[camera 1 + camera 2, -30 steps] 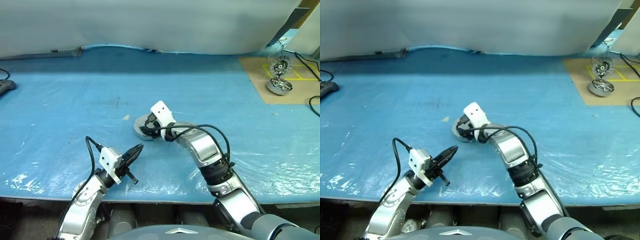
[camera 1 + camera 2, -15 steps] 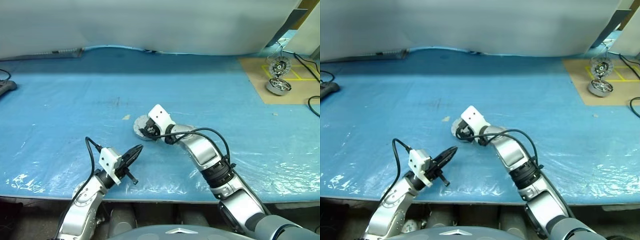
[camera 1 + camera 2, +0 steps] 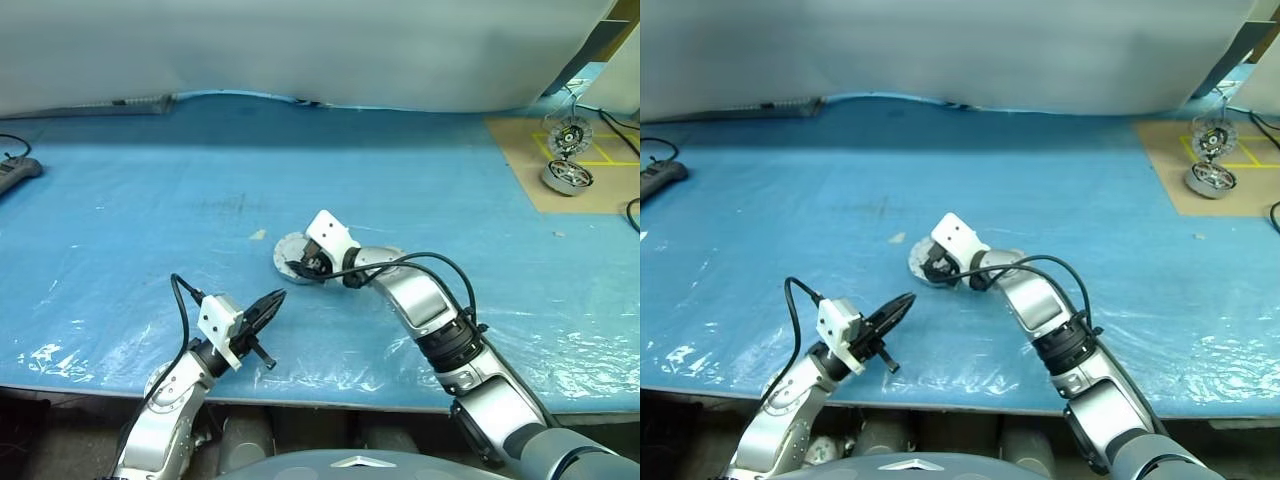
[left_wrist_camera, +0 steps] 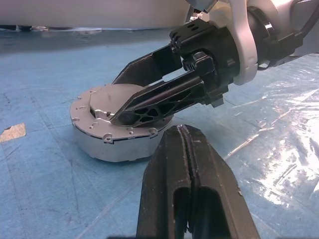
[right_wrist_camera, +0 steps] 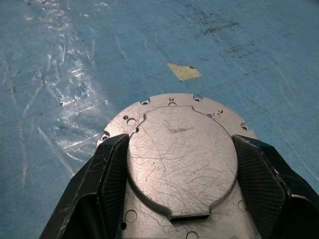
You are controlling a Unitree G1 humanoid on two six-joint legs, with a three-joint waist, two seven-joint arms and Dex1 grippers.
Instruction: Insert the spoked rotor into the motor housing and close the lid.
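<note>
Blue plastic-covered table (image 3: 790,220) runs across the view, white sheet behind it. Near table centre sits the motor housing (image 3: 921,259), round and silver, with the right gripper (image 3: 931,268) over it; a white block tops that gripper's wrist, a black cable loops along the arm. The left gripper (image 3: 902,303) hangs near the table's front edge, fingers pressed together, pointing toward the housing, apart from it. A small tan scrap (image 3: 897,238) lies just beside the housing. Far right, two motor parts (image 3: 1209,165) rest on a brown board (image 3: 1170,170)
</note>
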